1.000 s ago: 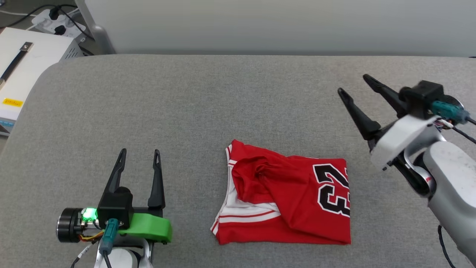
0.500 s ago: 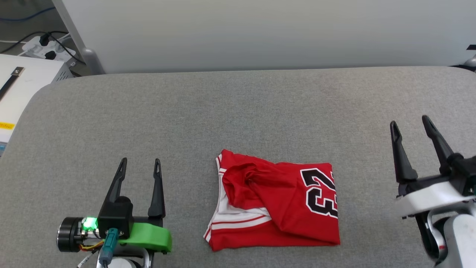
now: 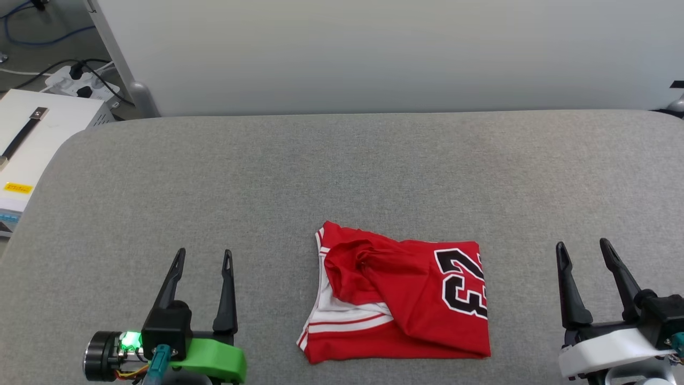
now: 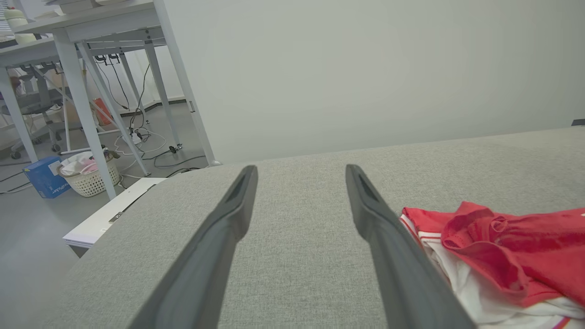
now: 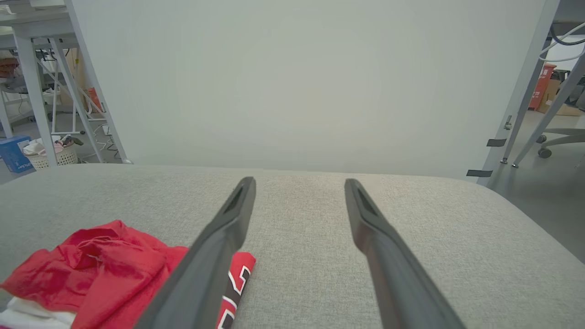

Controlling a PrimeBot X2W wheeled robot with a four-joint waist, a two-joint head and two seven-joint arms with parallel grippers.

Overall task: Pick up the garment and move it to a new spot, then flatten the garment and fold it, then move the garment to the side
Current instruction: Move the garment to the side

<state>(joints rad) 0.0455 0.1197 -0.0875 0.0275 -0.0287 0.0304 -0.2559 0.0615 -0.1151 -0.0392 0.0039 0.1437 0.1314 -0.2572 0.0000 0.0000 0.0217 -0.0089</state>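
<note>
The garment (image 3: 398, 299), a red jersey with white sleeve parts and black numerals, lies folded in a rough rectangle on the grey table (image 3: 342, 176), near its front edge. It also shows at the right of the left wrist view as the garment (image 4: 502, 251) and at the lower left of the right wrist view as the garment (image 5: 105, 274). My left gripper (image 3: 204, 256) rests open to the left of it, nothing between its fingers. My right gripper (image 3: 582, 250) stands open to the right of it, also holding nothing. Both are apart from the cloth.
A pale wall panel (image 3: 374, 53) stands behind the table's far edge. A white box (image 3: 32, 139) and a power strip with cables (image 3: 80, 83) sit off the left end. Desk legs and a laundry basket (image 4: 89, 176) stand on the floor at the left.
My right arm has swung down from the far right to the near right, fingers now pointing straight ahead. The head camera has shifted. The garment and left gripper stay put.
</note>
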